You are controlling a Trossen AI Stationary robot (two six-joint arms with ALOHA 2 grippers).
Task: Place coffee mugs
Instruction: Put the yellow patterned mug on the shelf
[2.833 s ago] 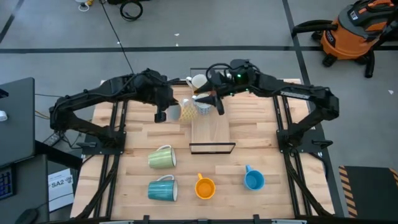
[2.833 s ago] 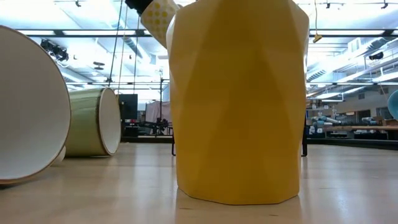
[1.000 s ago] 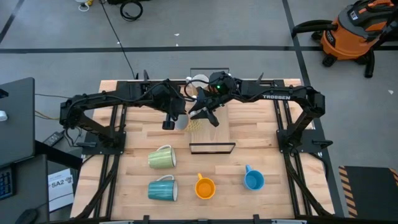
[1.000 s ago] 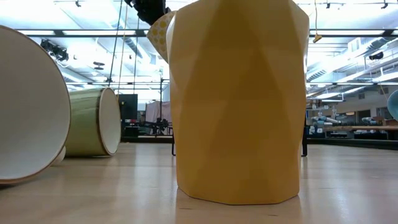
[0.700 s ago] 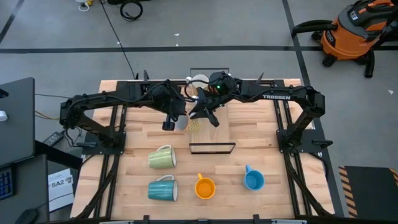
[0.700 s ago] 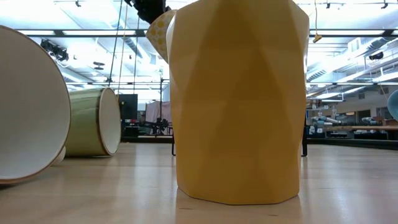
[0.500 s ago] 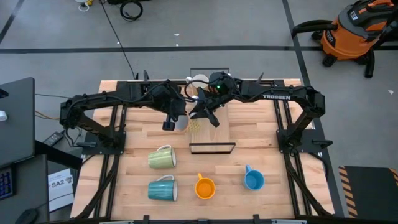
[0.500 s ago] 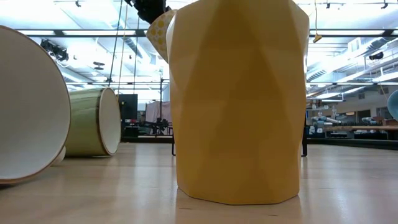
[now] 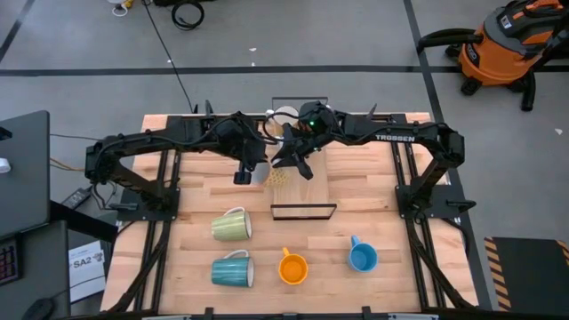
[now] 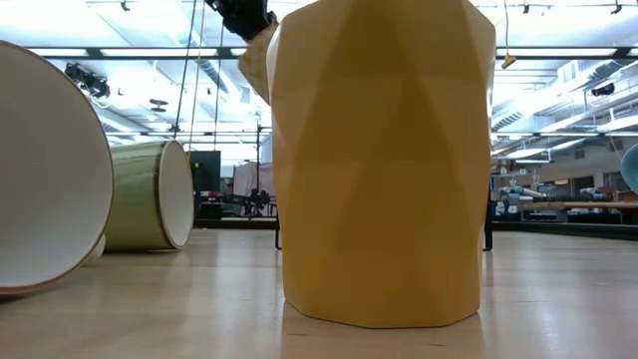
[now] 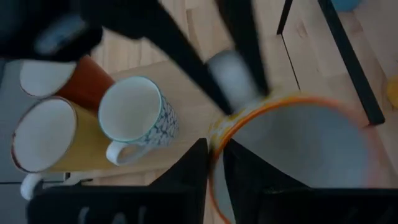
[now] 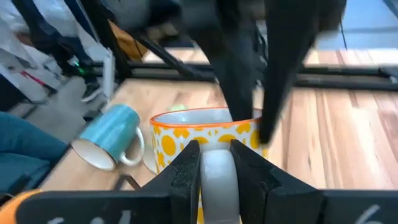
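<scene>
Above the table, both tools grip one yellow-dotted mug (image 12: 205, 140).

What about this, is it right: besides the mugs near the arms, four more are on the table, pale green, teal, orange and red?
Not quite. The high view shows that the fourth is a blue mug, not red. The pale green mug, teal mug and orange mug are as stated.

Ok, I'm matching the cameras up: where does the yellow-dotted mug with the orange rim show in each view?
High view: dotted mug mid-table, between left gripper and right gripper.
Low view: a sliver at the top, left of the big yellow mug.
Left wrist view: picture's lower right, rim between the fingers.
Right wrist view: picture's centre, handle between the fingers.
Shared landmark: the wooden table.
</scene>
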